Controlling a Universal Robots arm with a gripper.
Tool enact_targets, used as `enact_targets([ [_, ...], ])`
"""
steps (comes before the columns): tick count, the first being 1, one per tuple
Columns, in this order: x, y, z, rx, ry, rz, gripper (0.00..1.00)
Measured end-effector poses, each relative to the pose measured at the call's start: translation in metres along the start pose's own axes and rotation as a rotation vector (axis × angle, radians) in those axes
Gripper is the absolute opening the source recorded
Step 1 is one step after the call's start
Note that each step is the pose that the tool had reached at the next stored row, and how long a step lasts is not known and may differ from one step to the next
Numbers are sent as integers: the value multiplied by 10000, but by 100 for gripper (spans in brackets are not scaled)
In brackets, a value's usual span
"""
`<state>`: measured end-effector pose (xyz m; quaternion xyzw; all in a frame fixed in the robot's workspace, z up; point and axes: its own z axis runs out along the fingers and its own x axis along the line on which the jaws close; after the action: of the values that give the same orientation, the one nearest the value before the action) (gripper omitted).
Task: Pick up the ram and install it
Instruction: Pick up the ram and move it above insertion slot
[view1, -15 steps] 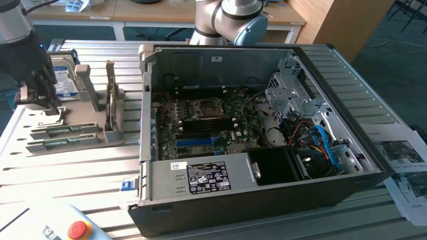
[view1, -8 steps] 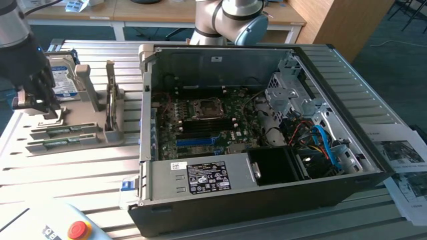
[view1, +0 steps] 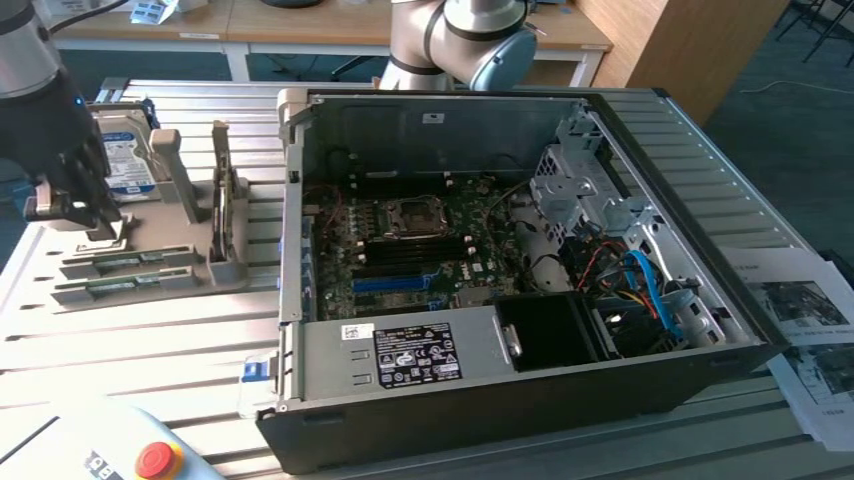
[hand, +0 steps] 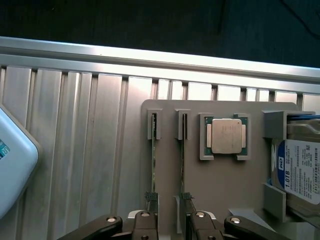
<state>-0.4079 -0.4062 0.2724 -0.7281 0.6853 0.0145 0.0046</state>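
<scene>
The ram was seen standing on edge in its slot on the grey tray, with a second stick slotted just beside it. The hand was held at their near ends, fingers parted and nothing gripped. The processor chip was seated next along, the hard drive beyond it. On the exterior view's right, the open computer case was laid on the tabletop.

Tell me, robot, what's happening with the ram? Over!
Gripper open, hovering over the grey tray. Two ram sticks sit in tray slots, ungripped. Nothing blocking them.
</scene>
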Motion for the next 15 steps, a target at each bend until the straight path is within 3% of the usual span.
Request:
enact_targets([
  [15, 34, 0, 187, 3, -18, 0, 31],
])
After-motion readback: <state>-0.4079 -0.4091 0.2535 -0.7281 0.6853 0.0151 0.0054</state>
